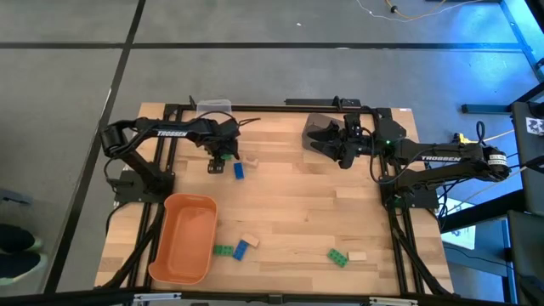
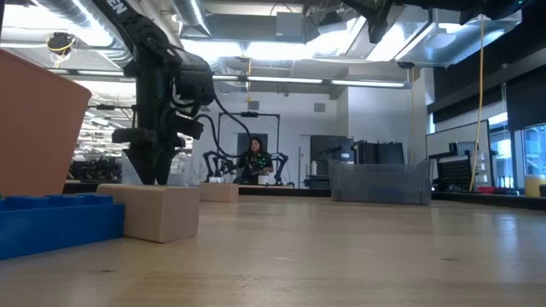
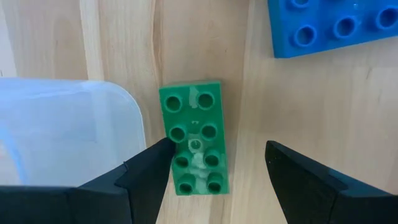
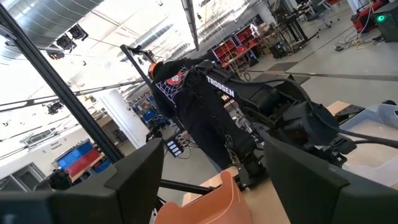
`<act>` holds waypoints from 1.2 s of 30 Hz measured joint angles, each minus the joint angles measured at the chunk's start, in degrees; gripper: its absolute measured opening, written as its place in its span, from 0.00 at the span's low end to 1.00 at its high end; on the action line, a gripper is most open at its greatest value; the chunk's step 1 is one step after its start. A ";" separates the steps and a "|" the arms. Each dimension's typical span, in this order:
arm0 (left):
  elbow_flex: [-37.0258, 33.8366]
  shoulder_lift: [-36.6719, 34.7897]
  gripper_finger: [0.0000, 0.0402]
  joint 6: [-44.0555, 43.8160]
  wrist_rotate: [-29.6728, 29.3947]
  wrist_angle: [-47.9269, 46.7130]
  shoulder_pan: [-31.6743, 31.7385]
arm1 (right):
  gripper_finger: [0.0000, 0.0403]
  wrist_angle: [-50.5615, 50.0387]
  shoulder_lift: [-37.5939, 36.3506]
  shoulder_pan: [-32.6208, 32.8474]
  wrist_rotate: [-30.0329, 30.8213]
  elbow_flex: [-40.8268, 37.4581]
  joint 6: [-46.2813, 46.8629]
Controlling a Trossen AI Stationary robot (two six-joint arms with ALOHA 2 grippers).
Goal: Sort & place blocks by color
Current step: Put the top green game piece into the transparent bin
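The left end effector (image 3: 214, 168) is held wide around a green block (image 3: 194, 146) at upper left; the right end effector (image 4: 214, 171) is seemingly open.

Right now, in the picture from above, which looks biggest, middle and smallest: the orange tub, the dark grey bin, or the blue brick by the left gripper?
1. orange tub, biggest.
2. dark grey bin, partly hidden under the right gripper.
3. blue brick beside the left gripper, smallest.

Overhead, table-level, two wrist cameras
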 joint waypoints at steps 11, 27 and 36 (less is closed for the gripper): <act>-0.11 -4.77 0.63 3.90 1.90 0.45 2.52 | 0.69 0.02 0.00 0.00 0.00 0.00 -0.14; -6.57 -5.06 0.63 4.83 3.58 5.57 2.64 | 0.69 -0.22 0.00 -0.02 0.00 0.00 -0.17; -6.61 -4.98 0.57 2.18 3.71 5.61 -0.09 | 0.69 -0.26 0.00 -0.02 0.00 0.00 -0.20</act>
